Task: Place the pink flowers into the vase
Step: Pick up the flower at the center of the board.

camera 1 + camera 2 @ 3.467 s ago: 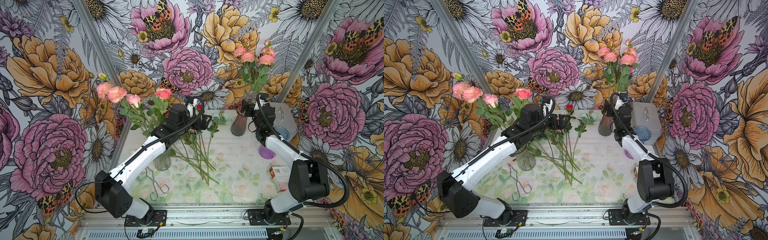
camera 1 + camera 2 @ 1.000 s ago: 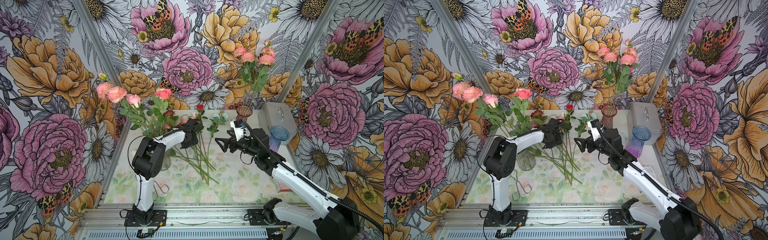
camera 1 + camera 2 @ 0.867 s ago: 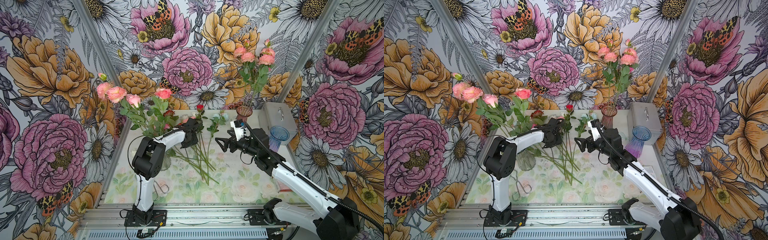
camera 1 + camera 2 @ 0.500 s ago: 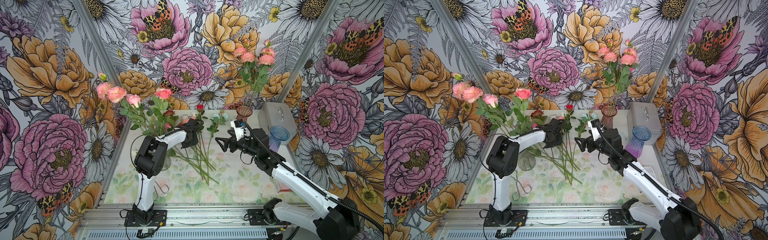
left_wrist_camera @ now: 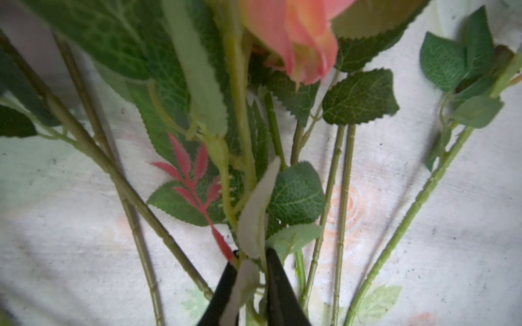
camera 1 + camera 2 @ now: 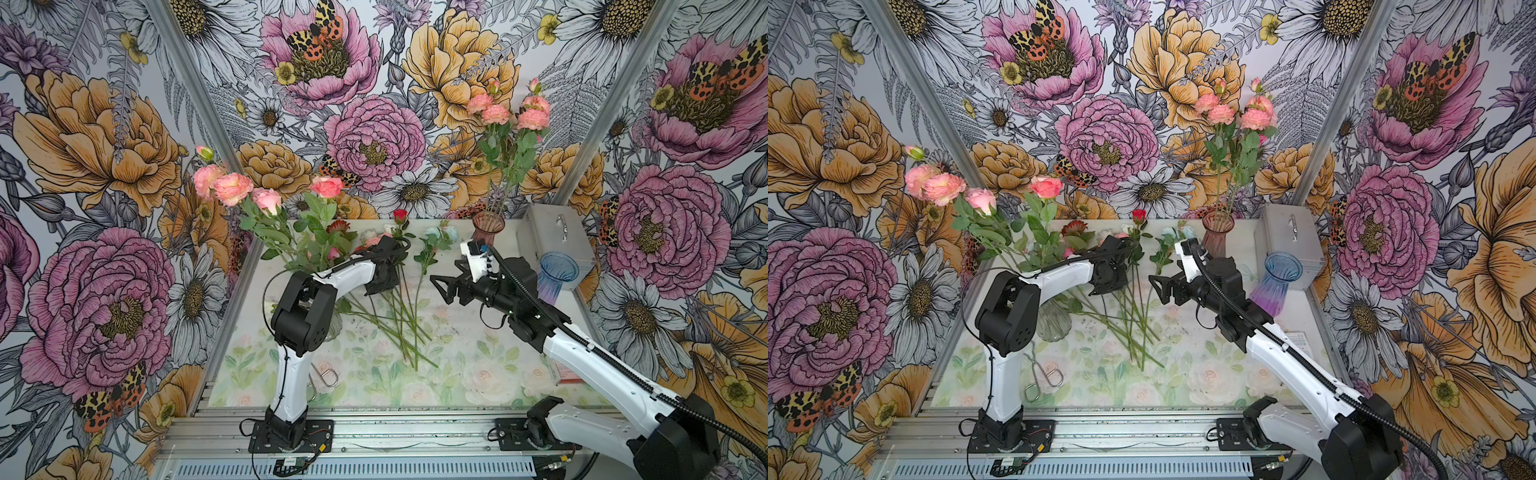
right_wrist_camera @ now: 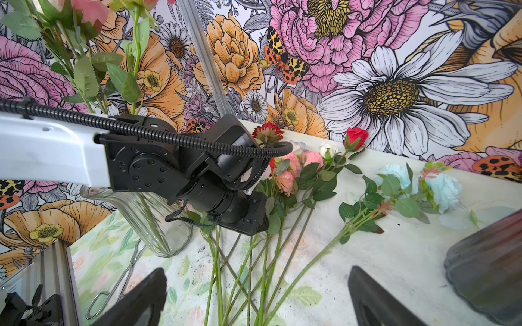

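Loose flowers lie in a pile mid-table. Among them are pink flowers, a red rose and pale blue blooms. My left gripper is down on the pile, its jaws shut on a green stem and pale leaf below a pink bloom. More pink flowers stand in a clear glass vase beside the left arm. Others stand in a brownish-pink vase at the back. My right gripper hovers open to the right of the pile, holding nothing.
A blue-and-purple vase stands at the right in front of a metal box. Metal tongs lie near the front left. A small red-and-white box sits by the right arm. Walls enclose three sides.
Both arms have come down from the back towards the pile. Over the last second the left jaws closed on the stem, while the right gripper stayed open and still.
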Available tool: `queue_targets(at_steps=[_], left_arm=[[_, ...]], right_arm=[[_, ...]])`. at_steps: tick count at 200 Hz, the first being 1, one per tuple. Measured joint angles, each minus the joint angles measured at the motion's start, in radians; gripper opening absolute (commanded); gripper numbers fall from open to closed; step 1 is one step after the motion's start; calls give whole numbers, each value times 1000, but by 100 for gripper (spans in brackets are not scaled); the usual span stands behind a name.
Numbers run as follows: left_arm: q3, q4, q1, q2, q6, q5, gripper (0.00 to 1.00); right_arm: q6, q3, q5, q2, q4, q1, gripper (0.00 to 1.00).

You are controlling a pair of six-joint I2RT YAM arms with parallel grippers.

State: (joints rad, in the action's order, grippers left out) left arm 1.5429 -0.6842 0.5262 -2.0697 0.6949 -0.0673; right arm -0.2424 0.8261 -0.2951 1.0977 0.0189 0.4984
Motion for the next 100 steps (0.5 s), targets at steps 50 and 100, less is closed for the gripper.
queue_targets(at_steps=[50, 100], left_arm=[[2, 0, 0, 0, -14, 0, 0], [15, -9, 0, 34, -16, 0, 0]], right_arm=[[0, 0, 7, 3, 0, 5, 99], [-3, 0, 11, 3, 2, 5, 99]])
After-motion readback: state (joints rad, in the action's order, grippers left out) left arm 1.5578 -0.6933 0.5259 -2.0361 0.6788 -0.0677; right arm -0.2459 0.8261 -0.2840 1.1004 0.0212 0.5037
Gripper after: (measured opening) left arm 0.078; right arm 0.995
